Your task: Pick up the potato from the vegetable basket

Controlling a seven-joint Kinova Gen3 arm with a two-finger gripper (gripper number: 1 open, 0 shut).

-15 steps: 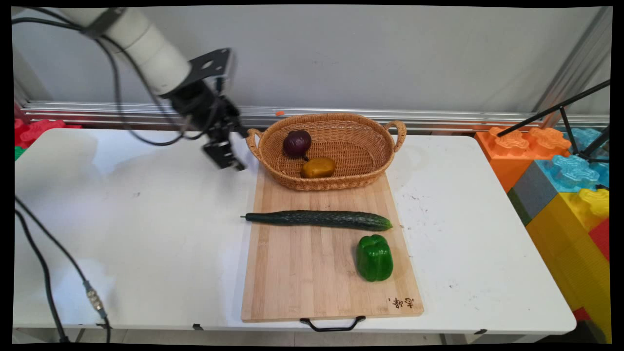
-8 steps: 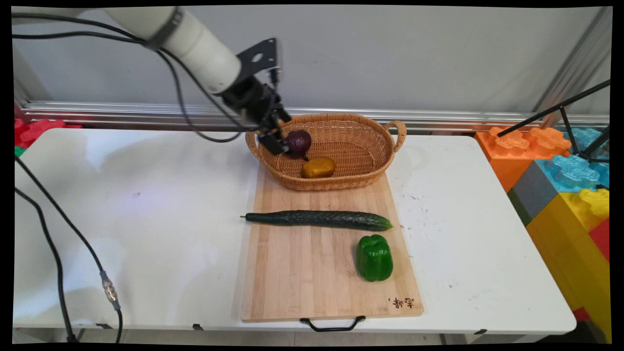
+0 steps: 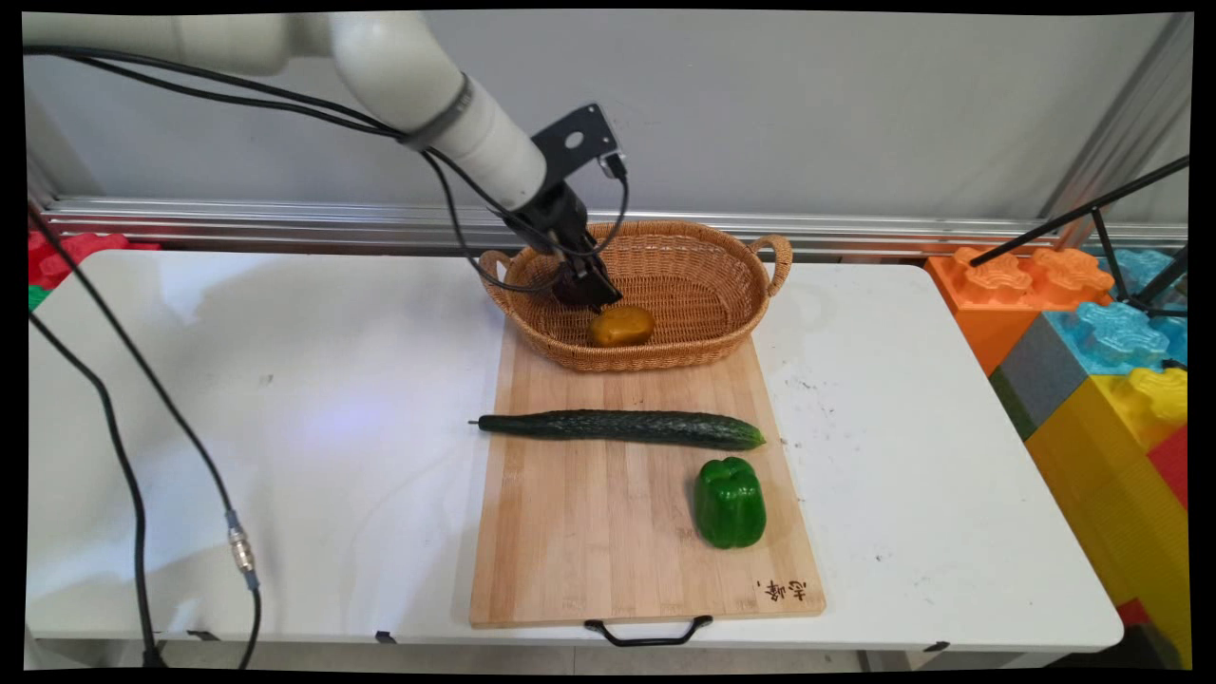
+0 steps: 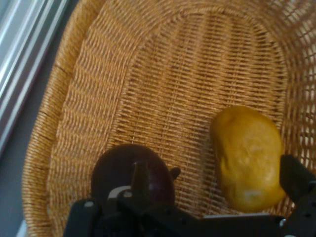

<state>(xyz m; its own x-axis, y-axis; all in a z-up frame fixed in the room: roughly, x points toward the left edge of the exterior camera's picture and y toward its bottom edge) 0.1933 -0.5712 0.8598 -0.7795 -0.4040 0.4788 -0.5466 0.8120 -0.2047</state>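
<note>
Wicker basket: one onion, one potato.

A dark purple onion and a yellow-brown potato lie side by side, slightly apart, on the floor of the oval wicker basket.

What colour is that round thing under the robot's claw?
Dark purple onion, clearest in the hand view.

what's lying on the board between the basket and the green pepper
The cucumber lies crosswise on the cutting board, between the basket and the green pepper, apart from both. The main view shows it.
</note>
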